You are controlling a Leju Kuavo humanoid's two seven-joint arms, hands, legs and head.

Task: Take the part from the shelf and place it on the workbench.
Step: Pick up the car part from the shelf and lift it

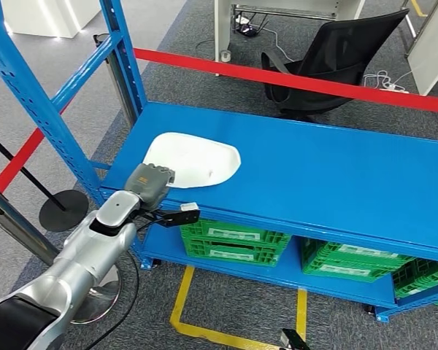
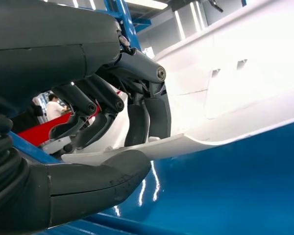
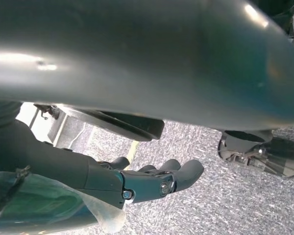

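Close behind the left hand [image 2: 112, 132] in the left wrist view: thick grey thumb under the thin white edge of the part [image 2: 227, 93], dark fingers [image 2: 147, 117] down on top of that same edge, so pinching the part's rim between thumb and fingers. Beyond the fingertips, the white part rising as a broad pale wall with two small slots, sitting on the glossy blue shelf [image 2: 241, 186]. Behind the fingers, a strip of red and a person in a white top, far off and small.

From the head view, seen whole instead: left hand [image 1: 150, 182] at the near left corner of the white part [image 1: 197, 160], a flat teardrop-shaped shell lying on the top of the blue shelf [image 1: 327, 175]. Thumb hidden there under the hand's grey back, grip not readable from above. Past the part, red barrier tape [image 1: 294, 79] and a black office chair [image 1: 338, 58]; below the shelf top, green crates [image 1: 233, 242] on the lower level.

Right wrist view: right hand [image 3: 153, 181] hanging over grey carpet [image 3: 227, 205], fingers stretched out nearly straight and a little apart, holding nothing
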